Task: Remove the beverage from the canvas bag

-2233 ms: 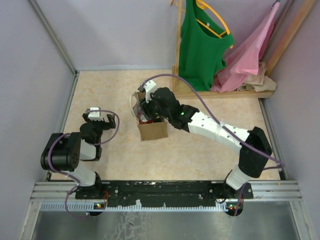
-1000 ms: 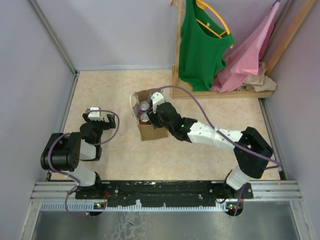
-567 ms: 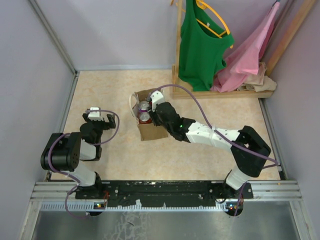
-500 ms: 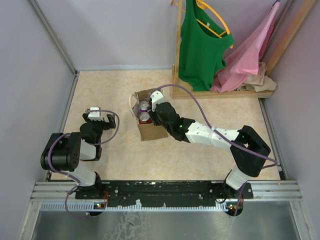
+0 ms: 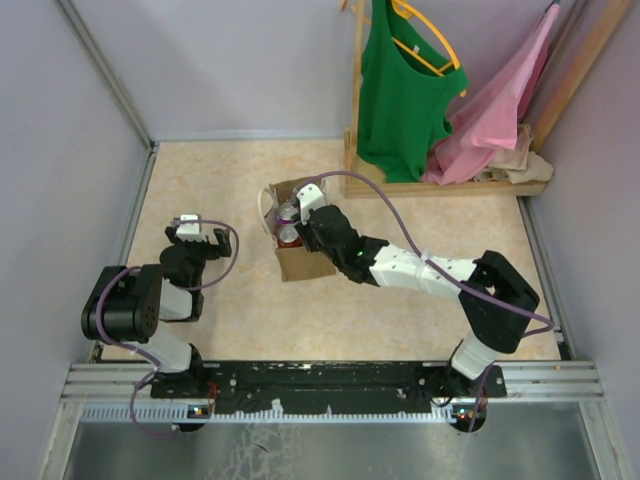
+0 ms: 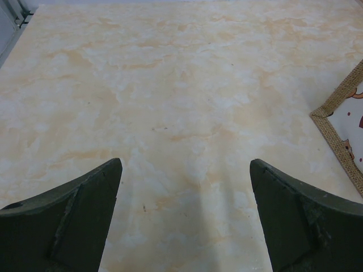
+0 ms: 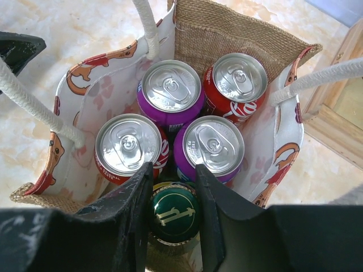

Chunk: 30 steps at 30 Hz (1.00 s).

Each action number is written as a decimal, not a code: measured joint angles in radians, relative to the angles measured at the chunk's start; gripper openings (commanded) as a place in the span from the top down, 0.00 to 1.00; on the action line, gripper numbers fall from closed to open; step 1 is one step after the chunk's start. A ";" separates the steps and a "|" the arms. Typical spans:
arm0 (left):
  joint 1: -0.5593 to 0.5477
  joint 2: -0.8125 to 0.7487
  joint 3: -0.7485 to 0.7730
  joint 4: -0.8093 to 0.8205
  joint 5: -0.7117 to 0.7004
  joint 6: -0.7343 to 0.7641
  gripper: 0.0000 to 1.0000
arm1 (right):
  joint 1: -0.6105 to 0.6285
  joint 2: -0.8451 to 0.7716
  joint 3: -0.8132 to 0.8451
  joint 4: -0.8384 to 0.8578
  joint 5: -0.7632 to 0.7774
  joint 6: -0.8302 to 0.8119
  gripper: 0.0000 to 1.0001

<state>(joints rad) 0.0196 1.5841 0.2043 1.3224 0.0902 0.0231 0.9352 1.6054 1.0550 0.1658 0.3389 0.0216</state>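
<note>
In the canvas bag (image 7: 221, 34), mid-table: right gripper (image 7: 173, 175) set narrow on a green-capped bottle (image 7: 174, 214), seemingly pinching the cap from both sides. Crowded just ahead by four cans (image 7: 171, 88), touching or nearly so. Flanked by white handles (image 7: 148, 22) at each rim. Left gripper (image 6: 184, 164) spread wide, holding nothing, over bare table (image 6: 170, 85), well apart from the bag.

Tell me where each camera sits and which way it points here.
Top external: above and behind the bases, looking down at the table; both arms show, right gripper inside the canvas bag.
Left wrist: low, facing forward across the table; the open left gripper frames the view.
Right wrist: straight down into the bag; its fingers pinch a green-capped bottle beside four cans.
Shared: all three show the bag.
</note>
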 measured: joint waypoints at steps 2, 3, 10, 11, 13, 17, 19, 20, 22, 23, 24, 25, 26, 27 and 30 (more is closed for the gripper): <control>0.000 0.000 0.000 0.000 0.000 0.000 0.00 | 0.000 0.000 0.004 -0.002 -0.002 -0.008 1.00; 0.000 0.000 0.000 0.000 0.000 0.000 0.00 | 0.000 0.000 0.008 -0.007 -0.004 -0.013 1.00; 0.000 0.000 0.000 0.000 0.000 0.000 0.00 | 0.001 0.003 0.067 -0.025 -0.003 -0.055 1.00; 0.000 0.000 0.000 0.000 0.000 0.000 0.00 | 0.001 0.003 0.080 -0.024 -0.002 -0.061 1.00; 0.000 0.000 0.000 0.000 0.000 0.000 0.00 | 0.000 0.003 0.098 -0.020 0.000 -0.072 1.00; 0.000 0.000 0.000 0.000 0.000 0.000 0.00 | 0.000 0.003 0.124 -0.004 0.001 -0.089 1.00; 0.000 0.000 0.000 0.000 0.000 0.000 0.00 | 0.000 0.000 0.125 0.010 0.000 -0.092 1.00; 0.000 0.000 0.000 0.000 0.000 0.000 0.00 | 0.000 -0.002 0.126 0.014 -0.001 -0.093 1.00; 0.000 0.000 0.000 0.000 0.000 0.000 0.00 | 0.000 -0.006 0.133 0.012 -0.002 -0.096 1.00; 0.000 0.000 0.000 0.000 0.000 0.000 0.00 | 0.000 -0.006 0.140 0.010 -0.002 -0.098 1.00; 0.000 0.000 0.000 0.000 0.000 0.000 0.00 | 0.000 -0.008 0.151 0.010 -0.003 -0.100 1.00; 0.000 0.000 0.000 0.000 0.000 0.000 0.00 | 0.000 -0.011 0.160 0.010 -0.003 -0.103 1.00; 0.000 0.000 0.000 0.000 0.000 0.000 0.00 | 0.000 -0.016 0.172 0.013 -0.004 -0.107 1.00; 0.000 0.000 0.000 0.000 0.000 0.000 0.00 | 0.000 -0.023 0.181 0.019 -0.005 -0.110 1.00; 0.000 0.000 0.000 0.000 0.000 0.000 0.00 | 0.000 -0.050 0.209 0.040 -0.005 -0.128 1.00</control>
<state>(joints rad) 0.0196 1.5837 0.2043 1.3220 0.0902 0.0235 0.9352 1.5551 1.2644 0.2062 0.3340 -0.1066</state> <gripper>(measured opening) 0.998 0.332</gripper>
